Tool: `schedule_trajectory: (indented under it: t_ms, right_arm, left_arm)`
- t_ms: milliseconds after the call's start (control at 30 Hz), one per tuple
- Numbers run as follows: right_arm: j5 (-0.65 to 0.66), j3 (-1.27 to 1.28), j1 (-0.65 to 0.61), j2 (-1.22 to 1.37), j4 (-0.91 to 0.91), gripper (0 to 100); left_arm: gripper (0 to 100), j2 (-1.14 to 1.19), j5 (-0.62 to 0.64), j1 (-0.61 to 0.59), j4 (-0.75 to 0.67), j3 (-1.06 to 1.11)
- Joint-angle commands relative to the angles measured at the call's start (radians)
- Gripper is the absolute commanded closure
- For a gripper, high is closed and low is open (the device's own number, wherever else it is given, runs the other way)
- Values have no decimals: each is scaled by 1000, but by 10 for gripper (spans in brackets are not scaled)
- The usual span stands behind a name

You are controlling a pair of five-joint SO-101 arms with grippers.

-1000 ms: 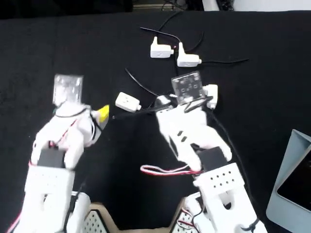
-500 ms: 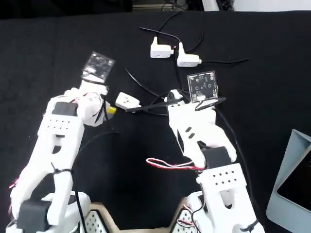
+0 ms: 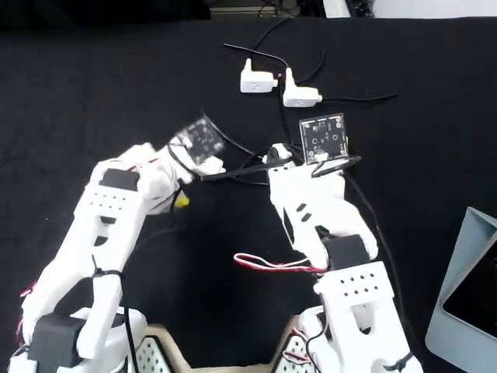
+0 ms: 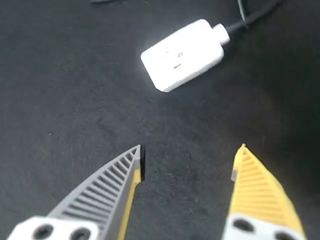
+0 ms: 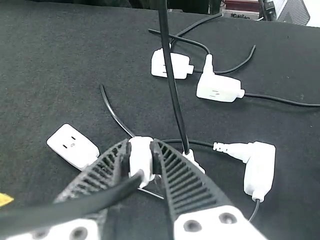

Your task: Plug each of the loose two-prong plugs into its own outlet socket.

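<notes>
My right gripper is shut on a small white plug, held well above the black mat; a black cord runs off past it. A flat white outlet socket lies close beside that plug. My left gripper hangs open over the mat, with the same socket lying a short way beyond its fingertips. In the right wrist view the left arm's yellow finger shows beside the right gripper. Another white plug body lies on the other side of the right gripper.
Two more white plug pieces with black cords lie at the back of the mat. Loose cords cross the middle between the arms. A grey box stands at the right edge. The mat's far left is bare.
The left arm has swung from the left side in toward the middle, ending over the white socket. The right arm shifted slightly to the right early on, then held still with its plug.
</notes>
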Motion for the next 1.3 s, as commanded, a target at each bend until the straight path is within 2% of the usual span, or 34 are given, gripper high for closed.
schedule_trajectory:
  t_ms: [0, 133, 433, 600, 700, 933, 1267]
  right_arm:
    - [2, -7, 15, -18, -21, 986]
    - [2, -7, 11, -18, -20, 985]
    - [2, -7, 11, -18, -18, 985]
    - [2, -5, 12, -18, -18, 985]
    - [3, -5, 12, -18, -18, 985]
    - [6, 4, 11, -18, -20, 985]
    - [6, 4, 11, -18, -18, 985]
  left_arm:
    - [707, -5, -80, 18, -120, 51]
    - [707, -3, -83, 42, -227, 79]
    - [710, 149, -72, 65, -285, -22]
    - [711, 238, 112, 62, -397, -61]
    - [708, 249, 178, 59, -427, -59]
    - [707, 292, 255, 73, -425, -94]
    - [711, 572, 347, 67, -420, -259]
